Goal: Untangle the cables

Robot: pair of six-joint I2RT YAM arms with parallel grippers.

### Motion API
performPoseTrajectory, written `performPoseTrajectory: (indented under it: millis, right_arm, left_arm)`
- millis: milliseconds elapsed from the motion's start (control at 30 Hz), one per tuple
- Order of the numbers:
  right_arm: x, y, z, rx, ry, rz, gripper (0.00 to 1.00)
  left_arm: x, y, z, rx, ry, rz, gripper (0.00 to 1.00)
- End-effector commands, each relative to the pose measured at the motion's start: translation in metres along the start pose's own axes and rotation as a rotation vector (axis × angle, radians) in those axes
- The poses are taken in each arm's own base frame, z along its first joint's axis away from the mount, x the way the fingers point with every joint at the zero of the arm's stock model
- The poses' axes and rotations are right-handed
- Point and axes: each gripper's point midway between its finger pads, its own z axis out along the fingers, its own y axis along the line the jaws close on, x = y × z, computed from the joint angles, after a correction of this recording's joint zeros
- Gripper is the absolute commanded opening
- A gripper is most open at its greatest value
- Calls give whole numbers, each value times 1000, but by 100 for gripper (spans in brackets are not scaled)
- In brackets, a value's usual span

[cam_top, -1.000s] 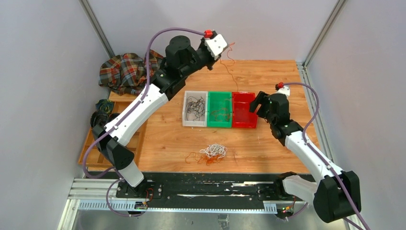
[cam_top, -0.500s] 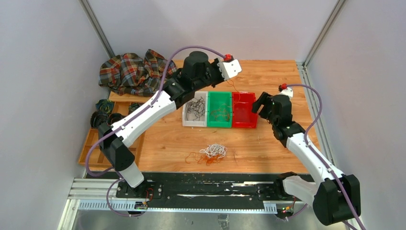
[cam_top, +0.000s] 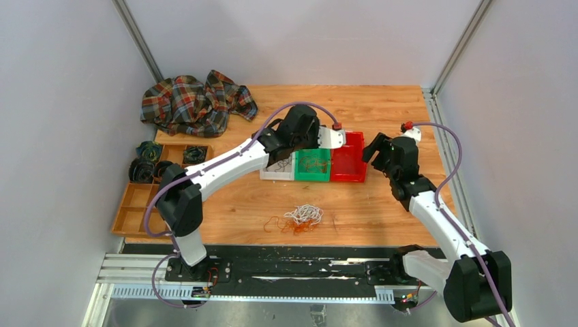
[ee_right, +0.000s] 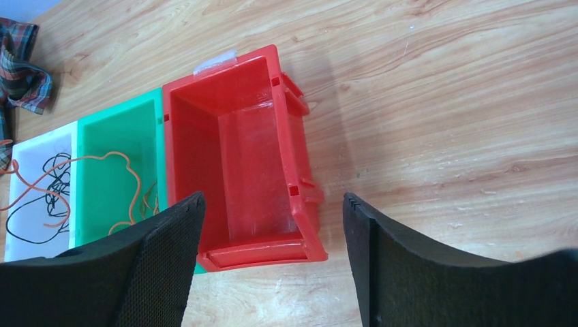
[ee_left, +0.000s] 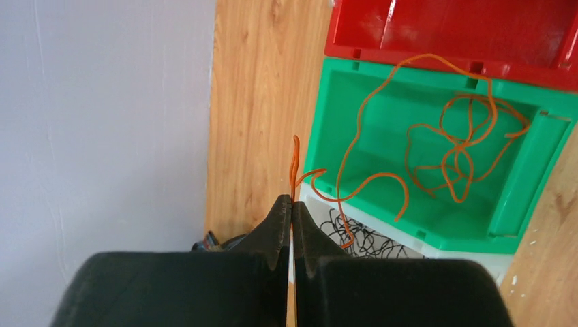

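My left gripper (ee_left: 292,204) is pinched tight on 1 orange cable (ee_left: 294,160), which still hangs above the bins. The right gripper (ee_right: 271,225) hangs with its fingers spread wide and empty, at 3 o'clock of the red bin (ee_right: 178,157). The unsorted tangle (cam_top: 303,216) sits on the table (cam_top: 382,204) at 6 o'clock of the bins. My worry: 1 tail droops over the white bin (ee_left: 409,240) (black wires (ee_left: 361,231) live there), so letting go here could land it in the wrong bin or hook a black strand.
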Motion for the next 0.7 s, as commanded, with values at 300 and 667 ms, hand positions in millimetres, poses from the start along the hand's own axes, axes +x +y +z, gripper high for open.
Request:
performPoseTrajectory:
  millis: [300, 667]
  right_arm:
    - [-2, -14, -4, 18, -13, 18, 73]
    - [2, -18, -2, 22, 1, 35, 73]
  left_arm:
    - [9, -64, 43, 229, 56, 52, 0]
    - [21, -77, 85, 175, 66, 26, 0]
